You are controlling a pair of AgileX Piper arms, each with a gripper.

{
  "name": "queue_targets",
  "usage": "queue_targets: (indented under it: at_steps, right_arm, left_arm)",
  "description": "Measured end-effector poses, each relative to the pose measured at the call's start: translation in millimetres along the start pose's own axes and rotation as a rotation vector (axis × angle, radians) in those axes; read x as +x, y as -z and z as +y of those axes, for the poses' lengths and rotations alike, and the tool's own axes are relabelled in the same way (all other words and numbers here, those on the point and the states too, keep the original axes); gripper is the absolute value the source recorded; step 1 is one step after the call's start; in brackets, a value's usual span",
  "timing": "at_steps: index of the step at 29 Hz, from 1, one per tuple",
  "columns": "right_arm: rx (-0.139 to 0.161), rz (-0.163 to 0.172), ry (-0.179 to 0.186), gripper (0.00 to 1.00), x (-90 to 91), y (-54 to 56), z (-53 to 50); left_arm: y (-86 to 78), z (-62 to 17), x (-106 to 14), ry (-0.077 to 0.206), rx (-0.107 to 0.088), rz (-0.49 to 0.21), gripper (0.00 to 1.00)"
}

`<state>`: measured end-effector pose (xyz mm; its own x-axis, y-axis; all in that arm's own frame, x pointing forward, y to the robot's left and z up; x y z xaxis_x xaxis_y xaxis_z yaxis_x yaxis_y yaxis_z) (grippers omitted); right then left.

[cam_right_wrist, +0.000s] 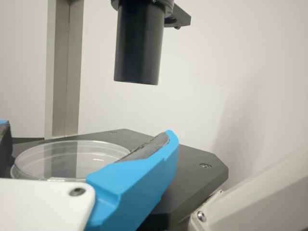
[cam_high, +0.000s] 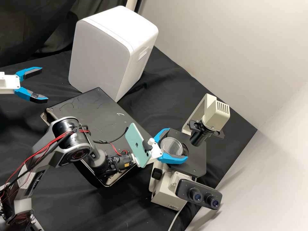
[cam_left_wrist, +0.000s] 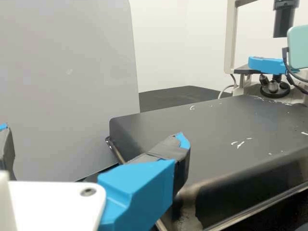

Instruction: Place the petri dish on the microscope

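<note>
— State of the right hand (cam_high: 177, 144)?
— Closed on the petri dish (cam_high: 171, 147), held between its fingers, at or just over the microscope (cam_high: 166, 189) stage (cam_high: 195, 160). The lens tube (cam_high: 196, 138) lies just ahead.
— And the left hand (cam_high: 41, 82)?
— Open, well apart from the dish. The right is nearer.

Bright, even light, probably from overhead; the white wall (cam_high: 256, 160) at lower right is softly shaded beside the microscope (cam_high: 170, 189), and the dark tray (cam_high: 96, 112) at centre shows a dull sheen.
</note>
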<state>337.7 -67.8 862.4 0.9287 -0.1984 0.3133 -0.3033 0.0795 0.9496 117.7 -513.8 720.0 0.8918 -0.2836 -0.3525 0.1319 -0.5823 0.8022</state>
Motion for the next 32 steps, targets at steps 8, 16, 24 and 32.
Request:
queue_targets:
  at_steps: [8,16,24,32]
  right_arm:
    - [0.000,-0.004,0.005,1.00,-0.1,0.4,0.4]
    - [0.001,-0.017,0.016,1.00,-2.6,-0.9,-0.4]
    - [0.003,-0.011,0.020,1.00,-6.5,2.2,-1.2]
    - [0.002,-0.010,0.026,1.00,-9.6,2.3,-2.9]
  left_arm:
    - [0.0,0.0,0.0,0.000,0.000,0.000,1.00]
    - [0.0,0.0,0.0,0.000,0.000,0.000,1.00]
    - [0.0,0.0,0.0,0.000,0.000,0.000,1.00]
    - [0.0,0.0,0.0,0.000,0.000,0.000,1.00]
